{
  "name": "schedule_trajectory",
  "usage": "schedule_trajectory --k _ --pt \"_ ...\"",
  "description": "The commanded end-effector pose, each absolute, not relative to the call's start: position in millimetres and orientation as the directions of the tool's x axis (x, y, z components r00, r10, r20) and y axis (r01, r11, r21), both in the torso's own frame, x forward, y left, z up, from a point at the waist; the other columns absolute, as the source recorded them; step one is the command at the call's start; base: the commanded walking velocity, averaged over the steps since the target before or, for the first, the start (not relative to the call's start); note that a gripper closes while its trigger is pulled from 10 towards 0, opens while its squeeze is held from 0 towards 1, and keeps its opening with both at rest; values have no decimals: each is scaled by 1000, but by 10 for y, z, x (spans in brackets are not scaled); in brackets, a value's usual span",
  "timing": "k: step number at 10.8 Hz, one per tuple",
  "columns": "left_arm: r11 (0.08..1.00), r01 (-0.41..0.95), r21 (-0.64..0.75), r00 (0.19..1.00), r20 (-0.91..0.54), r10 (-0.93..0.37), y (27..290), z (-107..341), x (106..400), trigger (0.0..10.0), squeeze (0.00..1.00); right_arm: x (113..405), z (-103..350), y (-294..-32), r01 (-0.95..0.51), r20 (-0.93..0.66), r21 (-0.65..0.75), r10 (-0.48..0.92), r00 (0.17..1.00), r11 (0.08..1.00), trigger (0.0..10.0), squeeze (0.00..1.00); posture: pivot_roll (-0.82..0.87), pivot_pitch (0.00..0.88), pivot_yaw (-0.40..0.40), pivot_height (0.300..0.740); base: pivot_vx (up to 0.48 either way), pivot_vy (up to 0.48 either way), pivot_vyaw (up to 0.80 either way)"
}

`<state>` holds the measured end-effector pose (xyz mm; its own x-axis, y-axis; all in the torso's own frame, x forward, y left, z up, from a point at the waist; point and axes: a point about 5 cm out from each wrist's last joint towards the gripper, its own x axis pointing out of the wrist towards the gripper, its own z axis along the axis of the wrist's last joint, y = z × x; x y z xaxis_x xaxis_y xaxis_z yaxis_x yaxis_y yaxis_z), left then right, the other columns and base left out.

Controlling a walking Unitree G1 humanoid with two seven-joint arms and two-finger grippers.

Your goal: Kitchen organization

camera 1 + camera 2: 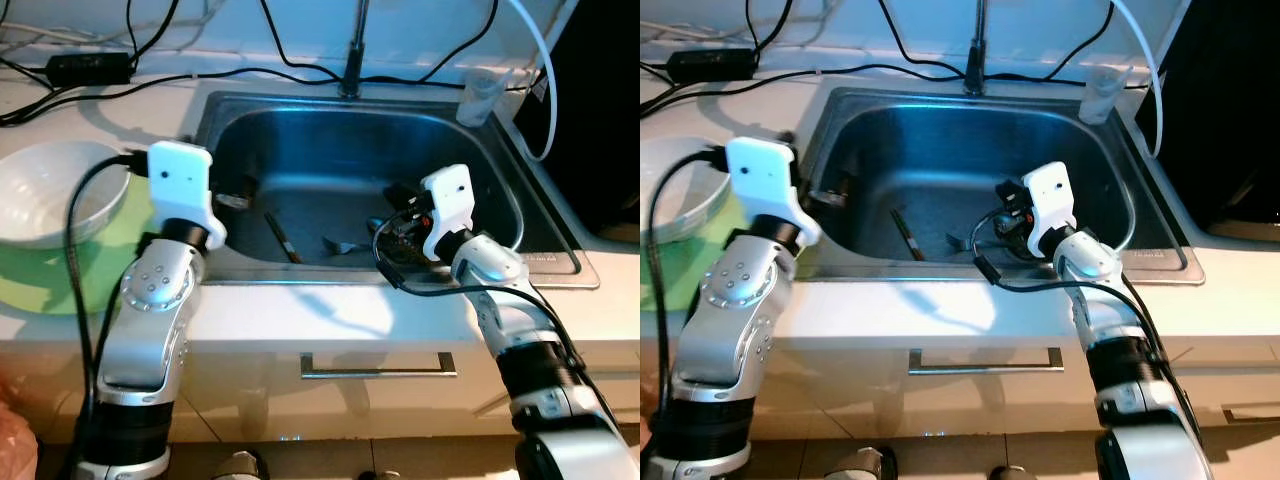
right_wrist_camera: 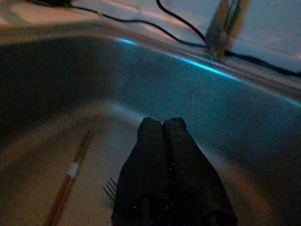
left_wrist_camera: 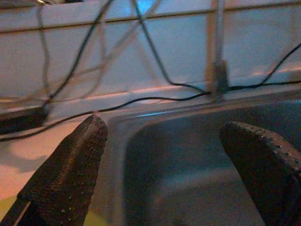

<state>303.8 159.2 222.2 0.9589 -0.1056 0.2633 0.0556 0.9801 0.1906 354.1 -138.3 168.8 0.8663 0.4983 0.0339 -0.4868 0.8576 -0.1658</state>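
steel sink, two grippers, utensils in basin

steel sink [image 1: 505, 180] holds a chopstick [image 1: 282, 238] and a fork [image 1: 342, 244] on its floor. right gripper [image 2: 162, 126] hangs inside the basin at 3 o'clock, fingers pressed together, holding nothing. left gripper [image 3: 164, 141] hovers at the 9 o'clock rim, fingers spread wide, holding nothing. white bowl [image 1: 45, 195] sits at 9 o'clock on the counter.

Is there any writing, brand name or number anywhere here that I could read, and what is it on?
None can be read.
The sink has a faint mark on its rim, too small and blurred to read.
The black adapter, white bowl and clear cup show no legible text.
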Motion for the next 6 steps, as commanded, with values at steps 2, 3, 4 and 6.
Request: schedule_trajectory --k 2,3,4,6 --pt "967 -6 254 955 290 -71 1639 2287 3022 10000 1000 3459 1780 -1320 -536 61 -159 550 833 829 10000 1000 49 82 -58 740 0 0 0" --pt "955 -94 283 961 277 12 1785 2311 3065 10000 1000 3337 1905 -1212 -617 94 -167 636 766 769 10000 1000 51 81 -57 740 0 0 0" --pt "946 -129 297 962 270 46 1844 2315 3071 10000 1000 3304 1952 -1189 -634 106 -168 653 750 755 10000 1000 52 82 -57 740 0 0 0" --pt "905 -180 386 969 226 97 1963 2337 3079 10000 1000 3282 2019 -1186 -637 117 -175 659 743 750 10000 1000 55 85 -56 740 0 0 0"
